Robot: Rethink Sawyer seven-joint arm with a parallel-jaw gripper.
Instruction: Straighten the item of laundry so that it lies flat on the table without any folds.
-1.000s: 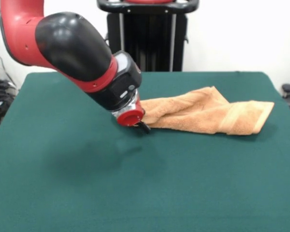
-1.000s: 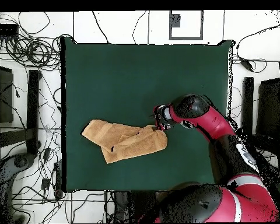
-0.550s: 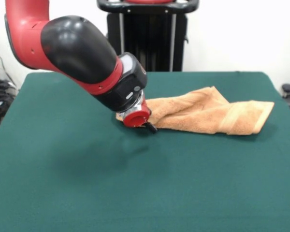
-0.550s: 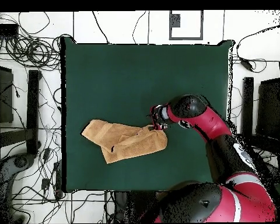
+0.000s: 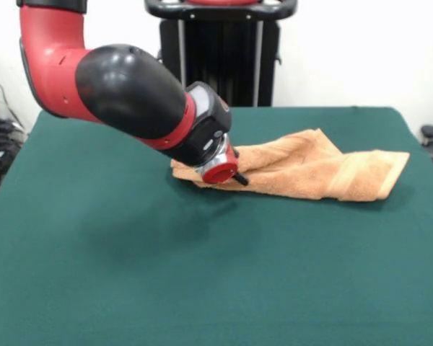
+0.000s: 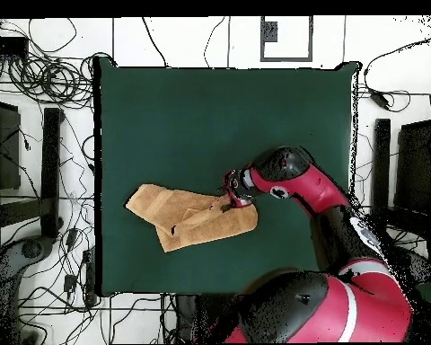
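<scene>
1 towel point(image 5: 310, 169) corner hides behind the pincer point(image 5: 239, 179) (not gripped).

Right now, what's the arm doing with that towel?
The arm has its gripper down at one end of the orange towel on the green table. The towel is not flat: it lies bunched with a fold across it, and one banded end sticks out at an angle. The gripper does not have hold of the cloth.
</scene>
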